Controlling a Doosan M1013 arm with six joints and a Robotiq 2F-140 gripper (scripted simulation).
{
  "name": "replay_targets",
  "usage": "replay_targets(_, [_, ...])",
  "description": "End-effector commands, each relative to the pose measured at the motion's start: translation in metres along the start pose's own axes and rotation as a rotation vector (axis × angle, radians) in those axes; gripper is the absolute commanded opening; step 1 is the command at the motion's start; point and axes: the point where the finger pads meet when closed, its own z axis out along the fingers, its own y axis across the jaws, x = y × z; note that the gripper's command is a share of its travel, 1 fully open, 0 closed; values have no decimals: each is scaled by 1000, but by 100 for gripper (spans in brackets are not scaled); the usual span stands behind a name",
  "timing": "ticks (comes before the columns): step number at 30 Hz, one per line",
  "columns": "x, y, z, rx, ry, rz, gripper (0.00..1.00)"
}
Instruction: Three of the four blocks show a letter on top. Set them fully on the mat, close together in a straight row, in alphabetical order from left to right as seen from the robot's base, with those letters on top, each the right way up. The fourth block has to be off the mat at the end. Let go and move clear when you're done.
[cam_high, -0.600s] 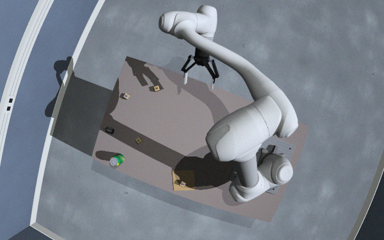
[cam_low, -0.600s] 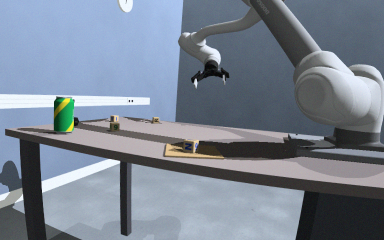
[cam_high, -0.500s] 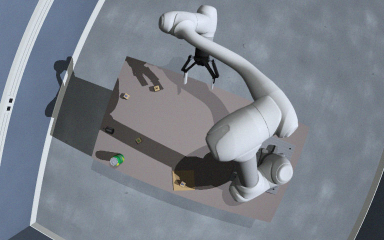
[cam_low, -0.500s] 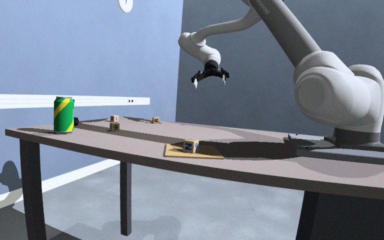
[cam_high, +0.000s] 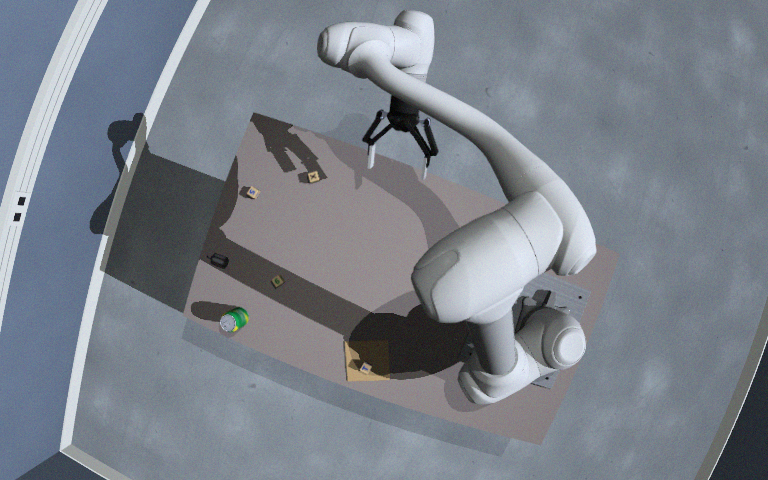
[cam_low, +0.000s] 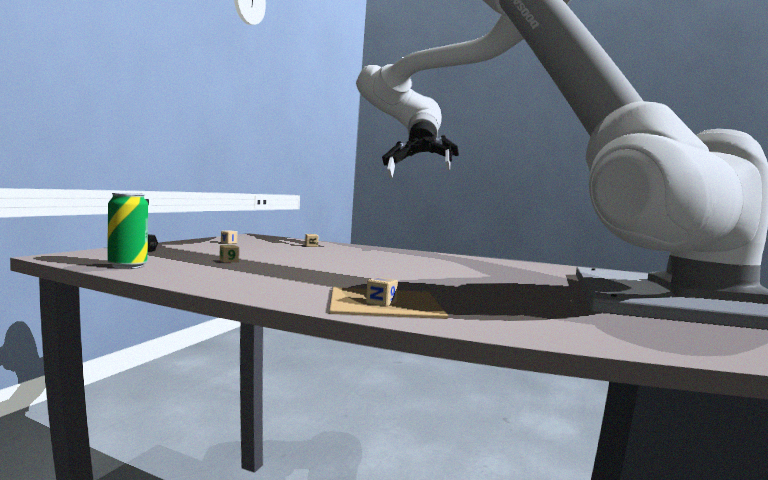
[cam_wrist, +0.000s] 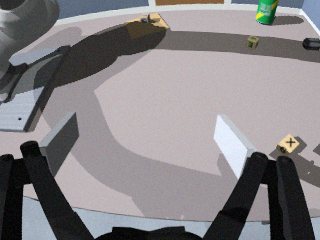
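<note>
My gripper is open and empty, high above the table edge far from the tan mat; it also shows in the side view and the wrist view. One block with a blue T on top sits on the mat near my base. A block with a black X lies on the table closest to the gripper. A block with a blue mark lies further along. A block with a green mark lies mid-table.
A green and yellow can stands upright near the table's far corner. A small black object lies by the table edge near it. My own arm casts a wide shadow over the mat.
</note>
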Motion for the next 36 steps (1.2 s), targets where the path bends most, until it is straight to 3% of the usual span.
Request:
replay_targets(1, [1,1,0,-1,-2,-1,100])
replay_targets(4, [8,8,14,3,-21,7,100])
replay_targets(14, [55,54,128,19,-170,53,100])
replay_targets(16, [55,54,128,19,-170,53,100])
replay_targets(17, [67,62,157,18,-208,62,100])
replay_targets(31, [123,74,309,-13,-396,79,100])
replay_targets(33, [123,74,309,-13,-396,79,100])
replay_targets(34, [134,71,341,-26,-433,76,100])
replay_targets(36, [140,69,358,-34,-453,74,100])
